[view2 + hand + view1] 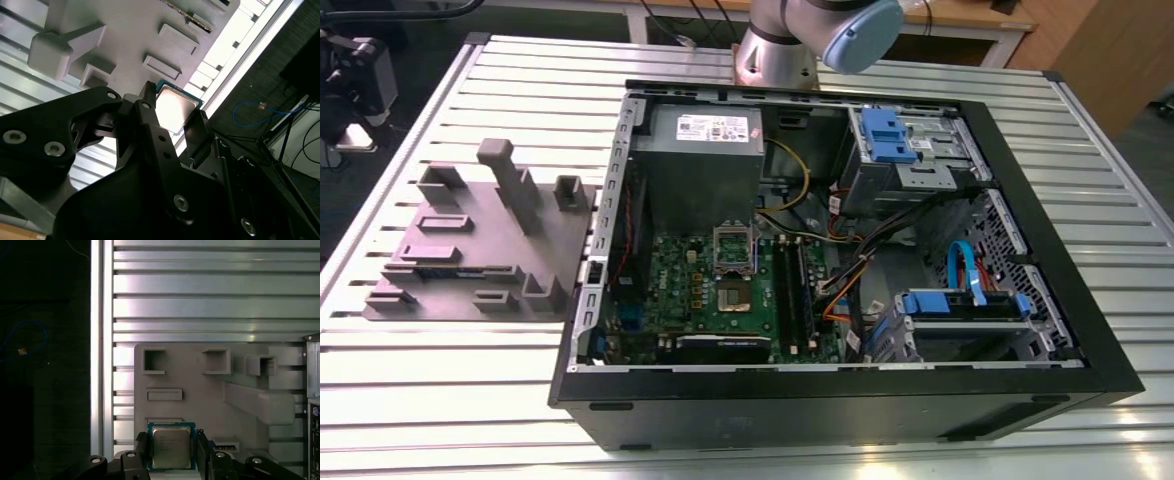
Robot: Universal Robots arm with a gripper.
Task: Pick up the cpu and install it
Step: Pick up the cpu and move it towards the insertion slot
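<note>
The gripper [171, 454] is clenched on the cpu [171, 441]: in both wrist views its two black fingers [141, 449] press against opposite sides of the chip, whose silver-grey metal top faces the first wrist camera inside a thin green border. The held cpu hangs in the air, well clear of the grey plastic fixture [200, 390]. The fixture carries shallow rectangular pockets [154, 361] and a long upright block [260, 402]. The fixture lies on the ribbed aluminium table [200, 290], and past the table's rim next to the fixture there is dark floor with a looped blue cable [30, 340]. In the exterior view an open computer case [854, 400] lies just beside the fixture, on the exterior view's right of it. Inside the case are a green motherboard [707, 320] with a processor socket [736, 295] near its middle and a grey power supply [704, 135] on the case's far side. The robot arm [814, 40] rises beyond the case, well apart from the fixture.
</note>
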